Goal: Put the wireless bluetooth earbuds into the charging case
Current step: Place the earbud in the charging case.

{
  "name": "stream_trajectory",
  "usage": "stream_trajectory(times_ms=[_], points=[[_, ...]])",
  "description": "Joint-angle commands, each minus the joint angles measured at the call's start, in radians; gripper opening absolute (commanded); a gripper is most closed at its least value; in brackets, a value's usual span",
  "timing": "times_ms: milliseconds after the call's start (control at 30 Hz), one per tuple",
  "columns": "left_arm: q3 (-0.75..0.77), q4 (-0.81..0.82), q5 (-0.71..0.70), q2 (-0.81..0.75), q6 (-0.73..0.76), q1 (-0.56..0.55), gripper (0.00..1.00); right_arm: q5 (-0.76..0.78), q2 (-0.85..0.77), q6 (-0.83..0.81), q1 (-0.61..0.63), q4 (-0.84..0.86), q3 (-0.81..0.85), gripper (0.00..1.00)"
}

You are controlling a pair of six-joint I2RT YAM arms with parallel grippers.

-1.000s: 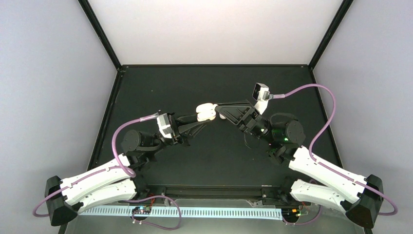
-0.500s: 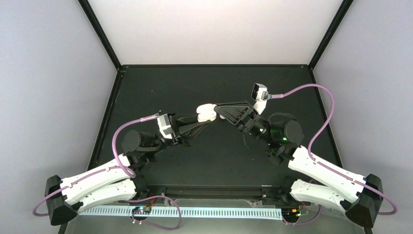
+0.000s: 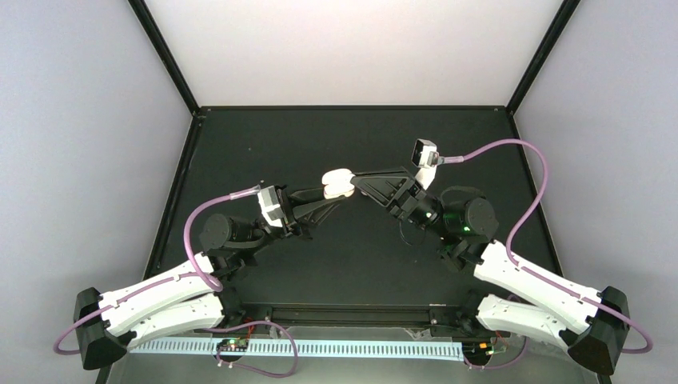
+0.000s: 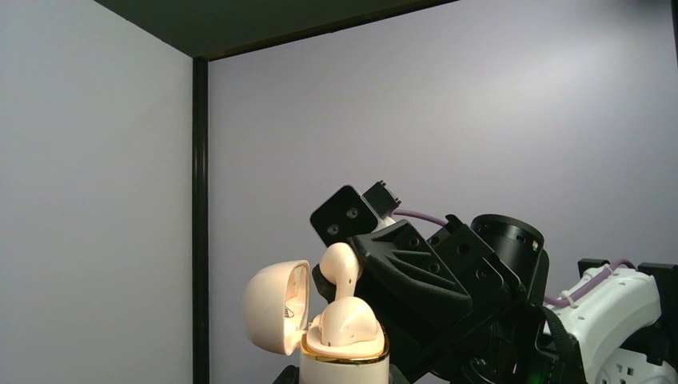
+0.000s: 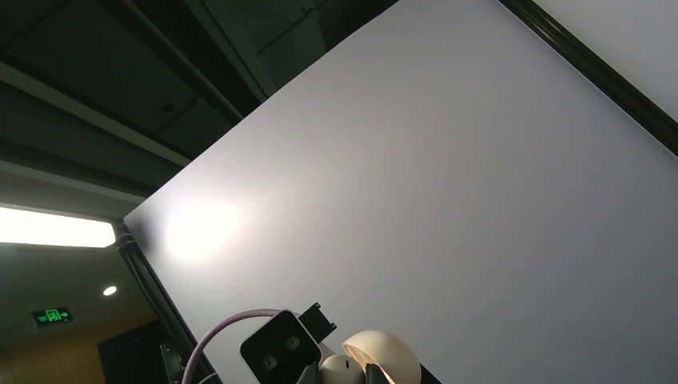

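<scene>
The loose earbud point(image 4: 340, 268) hangs just over the mouth of the case point(image 4: 344, 366), at about 12 o'clock of the seated earbud point(image 4: 348, 324), which already fills one pocket. Its stem points down toward the free pocket. I judge that it is not yet in, and I cannot tell whether it touches the seated one.

Very little has changed over the last second. Seen from above, the right arm point(image 3: 448, 216) has crept a shade toward 9 o'clock, and the case has barely shifted with it (a slow closing-in, not a drop). That reads as the fine lining-up stage. One earbud is home, and this one needs only a short, straight push down, with the risk that it catches on its neighbour or on the gold rim.

The lid point(image 4: 276, 308) stands open at 9 o'clock of the case body. The right fingers point(image 4: 364, 260) reach in from 3 o'clock, drawn nearly together and pinching the loose earbud. The left fingers point(image 3: 316, 202) are clamped tight on the lower body of the case. They hold it upright over the middle of the desk point(image 3: 240, 144), and it appears to be lifted off the desk. No other earbuds show in any view.
</scene>
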Motion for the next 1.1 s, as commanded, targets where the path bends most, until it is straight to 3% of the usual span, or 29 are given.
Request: stream_trajectory(times_ms=[0,700,1067], points=[[0.052,0.053,-0.01,-0.013,0.002,-0.007,0.02,0.019,-0.02,-0.011,0.002,0.001,-0.018,0.08],[0.047,0.043,-0.01,-0.007,0.002,-0.008,0.02,0.054,-0.041,-0.031,0.002,-0.059,-0.009,0.18],[0.043,0.033,-0.033,-0.005,0.004,-0.008,0.01,0.029,-0.098,-0.085,0.002,-0.134,0.018,0.42]])
